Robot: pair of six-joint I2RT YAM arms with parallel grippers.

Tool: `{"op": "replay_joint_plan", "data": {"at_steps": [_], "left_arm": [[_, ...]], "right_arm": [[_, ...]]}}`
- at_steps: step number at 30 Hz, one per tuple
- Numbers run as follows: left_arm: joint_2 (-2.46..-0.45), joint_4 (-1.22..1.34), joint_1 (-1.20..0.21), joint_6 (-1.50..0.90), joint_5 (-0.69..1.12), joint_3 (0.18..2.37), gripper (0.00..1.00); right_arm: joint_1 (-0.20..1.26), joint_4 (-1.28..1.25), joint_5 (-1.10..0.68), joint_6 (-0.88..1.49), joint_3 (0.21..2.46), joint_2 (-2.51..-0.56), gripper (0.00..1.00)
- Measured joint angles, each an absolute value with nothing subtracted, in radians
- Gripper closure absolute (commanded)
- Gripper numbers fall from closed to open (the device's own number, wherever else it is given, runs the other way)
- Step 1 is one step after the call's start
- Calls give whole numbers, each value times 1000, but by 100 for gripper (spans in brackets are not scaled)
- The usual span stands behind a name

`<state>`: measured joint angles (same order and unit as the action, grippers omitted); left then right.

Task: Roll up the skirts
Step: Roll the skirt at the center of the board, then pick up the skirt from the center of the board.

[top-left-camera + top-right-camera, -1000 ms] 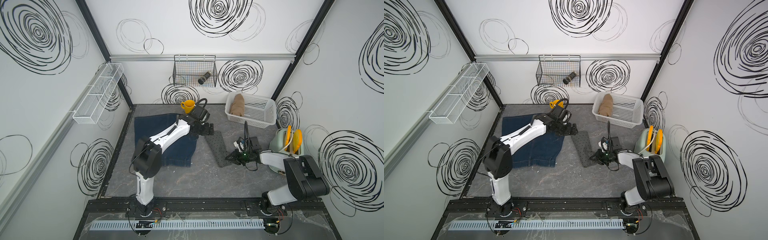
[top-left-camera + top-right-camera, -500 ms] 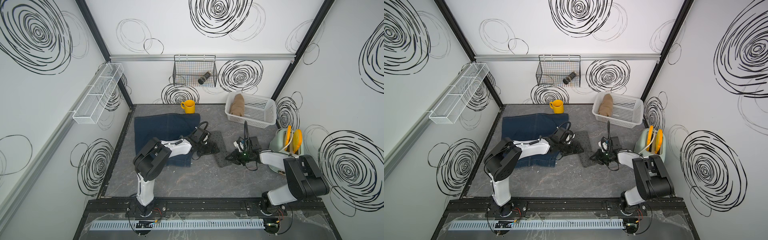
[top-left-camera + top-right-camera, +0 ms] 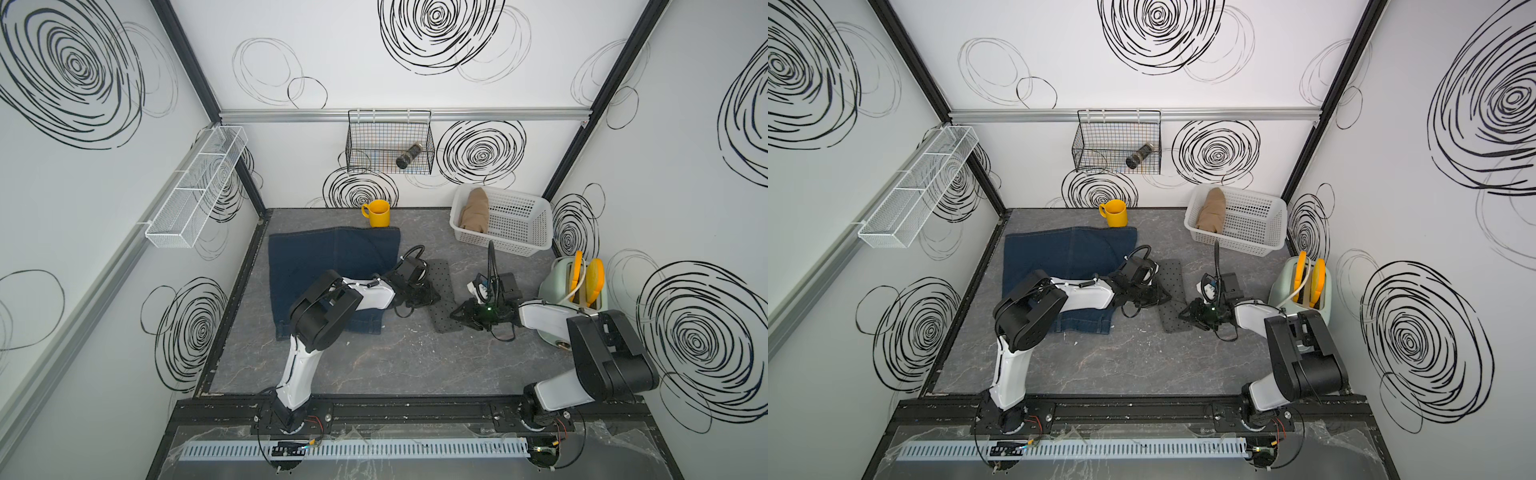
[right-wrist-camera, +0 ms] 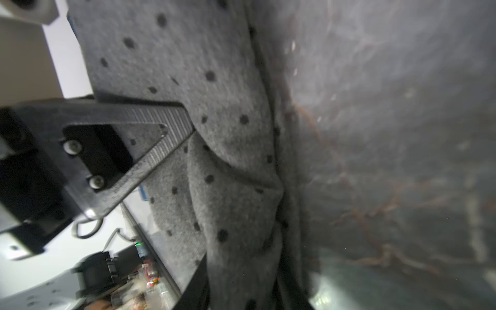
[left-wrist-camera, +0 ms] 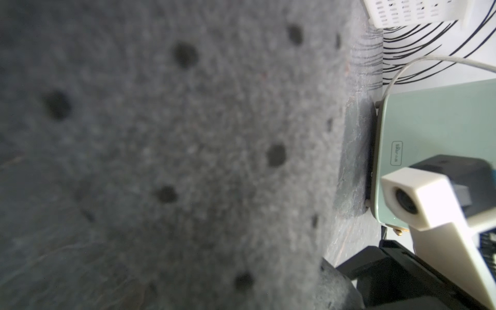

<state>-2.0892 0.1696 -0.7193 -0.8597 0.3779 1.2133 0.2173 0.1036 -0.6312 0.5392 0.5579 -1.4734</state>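
Three skirts: one lies flat, one is folded and one is rolled, on or above the grey desk (image 3: 395,361).
Denim skirt (image 3: 332,266): spread flat at the desk's back left, partly under the left arm.
Dotted grey skirt (image 3: 444,274): a narrow folded strip at mid-desk, just beside the denim.
Tan skirt (image 3: 473,210): rolled up, inside the white basket (image 3: 519,232).
Left fingers (image 3: 430,298): low against the strip's side; cannot tell whether they are clenched or released.
Right fingers (image 4: 161,126): set apart around a bunched fold at the strip's near end; cannot tell whether they are grasping it.

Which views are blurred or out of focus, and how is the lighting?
Left wrist: the grey dotted skirt fills the frame too close, soft throughout; the toaster behind is sharper. Right wrist: its folds read clearly, background beyond the cloth smears. Both top views: sharp, evenly lit, no glare.
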Motion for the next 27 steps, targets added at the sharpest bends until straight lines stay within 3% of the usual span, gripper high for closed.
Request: {"op": "replay_joint_plan", "data": {"at_steps": [3,6,11,23,27], "left_arm": [[-2089,174,-719,-848,376,1211,85],[-2089,170,-722,-823,368,1213,83],[-2083,137,-738,-776,341,1226,81],[-2032,105,-769,-725,360,1171,74],[-2016,140,-770,-733,427,1125,75]], "right_arm": [[201,146,-559,547,546,-1402,17],[171,184,-492,559,540,-1308,5],[152,130,-474,553,548,-1290,3],[177,-49,-670,510,669,-1595,1],[189,-104,-704,505,674,-1634,7]]}}
